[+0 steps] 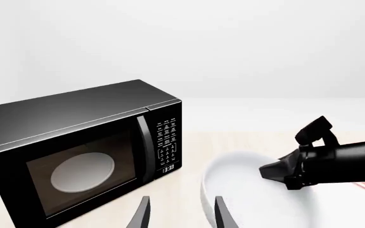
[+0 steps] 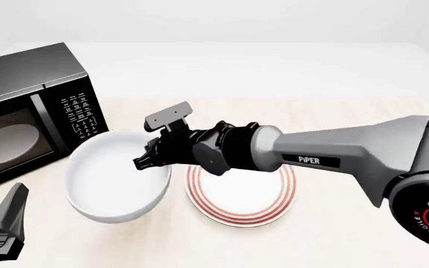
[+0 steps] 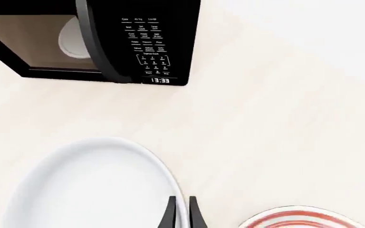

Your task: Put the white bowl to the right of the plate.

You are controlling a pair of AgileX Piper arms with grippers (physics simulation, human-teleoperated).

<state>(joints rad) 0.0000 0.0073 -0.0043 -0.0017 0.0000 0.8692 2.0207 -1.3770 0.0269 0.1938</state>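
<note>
R jaws [image 3: 181, 209] pinching white bowl [image 2: 114, 178] rim

Right hand [image 3: 181, 213] straddles the bowl [image 3: 87, 185] rim, fingers [image 3: 169, 214] close together with the wall between them. Bowl is held up off the pale desk [image 3: 277, 118]. Plate [image 3: 303, 219] with red rings just beside the bowl, only its edge visible. Black microwave [image 3: 106, 40] farther off, keypad and clock 13:33 showing, door shut.
</note>
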